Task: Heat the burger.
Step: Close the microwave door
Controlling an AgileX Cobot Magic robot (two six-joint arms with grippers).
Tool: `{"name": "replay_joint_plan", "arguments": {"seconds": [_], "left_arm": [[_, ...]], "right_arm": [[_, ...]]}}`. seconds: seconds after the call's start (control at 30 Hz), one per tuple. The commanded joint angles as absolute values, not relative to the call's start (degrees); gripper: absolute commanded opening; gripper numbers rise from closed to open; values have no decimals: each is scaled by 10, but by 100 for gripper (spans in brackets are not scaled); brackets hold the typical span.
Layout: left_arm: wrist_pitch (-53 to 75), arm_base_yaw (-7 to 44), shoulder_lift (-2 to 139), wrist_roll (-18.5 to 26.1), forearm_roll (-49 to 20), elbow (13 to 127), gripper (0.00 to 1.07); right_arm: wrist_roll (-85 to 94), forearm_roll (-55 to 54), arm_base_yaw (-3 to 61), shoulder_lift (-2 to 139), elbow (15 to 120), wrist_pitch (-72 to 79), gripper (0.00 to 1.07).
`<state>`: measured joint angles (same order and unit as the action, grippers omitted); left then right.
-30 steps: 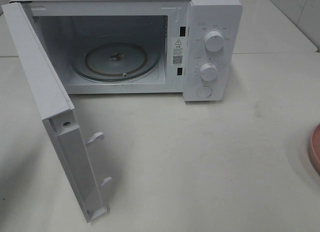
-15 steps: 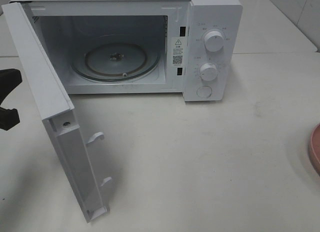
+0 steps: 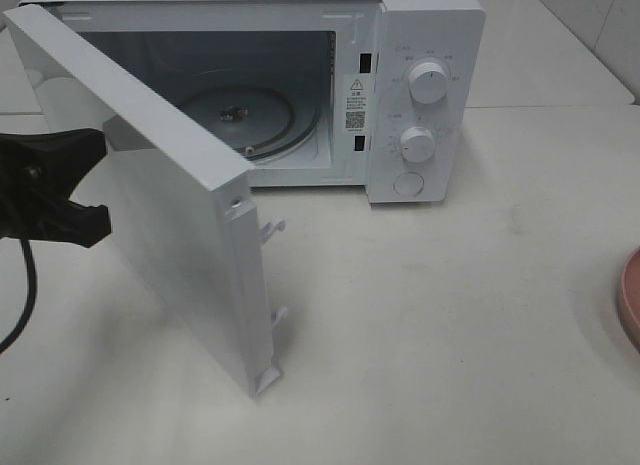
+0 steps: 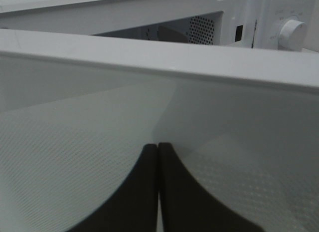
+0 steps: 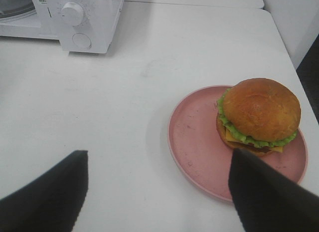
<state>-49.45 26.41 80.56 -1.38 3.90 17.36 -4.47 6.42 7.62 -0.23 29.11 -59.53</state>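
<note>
The burger, with its golden bun, green lettuce and yellow cheese edge, sits on a pink plate in the right wrist view. My right gripper hovers open above the table just short of the plate, holding nothing. In the high view only the plate's rim shows at the right edge, and the burger is out of frame. My left gripper is shut, its tips against the outer glass of the white microwave's door. That door stands about half open. The left arm reaches in from the left.
The microwave stands at the back, its glass turntable bare inside. Two knobs and a round button are on its right panel. A black cable hangs from the left arm. White tabletop lies between microwave and plate.
The left arm came in from the left edge and the microwave door swung from wide open to about half shut. The right side is unchanged.
</note>
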Motion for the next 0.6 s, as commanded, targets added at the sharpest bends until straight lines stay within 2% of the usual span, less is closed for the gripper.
{"name": "replay_joint_plan", "arguments": {"seconds": [0.03,0.07,0.3,0.6], "left_arm": [[-503,304,831,13,-28,194,0],[-503,324,846,29,-61,206,0],[-503,387,894,71,-157,260,0],[-502,431,941,99,-217,330,0]], "right_arm": [[-38,64,74,-17,289,-592,76],[-38,64,74,-17,289,-592,76],[-38,64,74,-17,289,-592,76],[-38,64,74,-17,289,-592,76]]}}
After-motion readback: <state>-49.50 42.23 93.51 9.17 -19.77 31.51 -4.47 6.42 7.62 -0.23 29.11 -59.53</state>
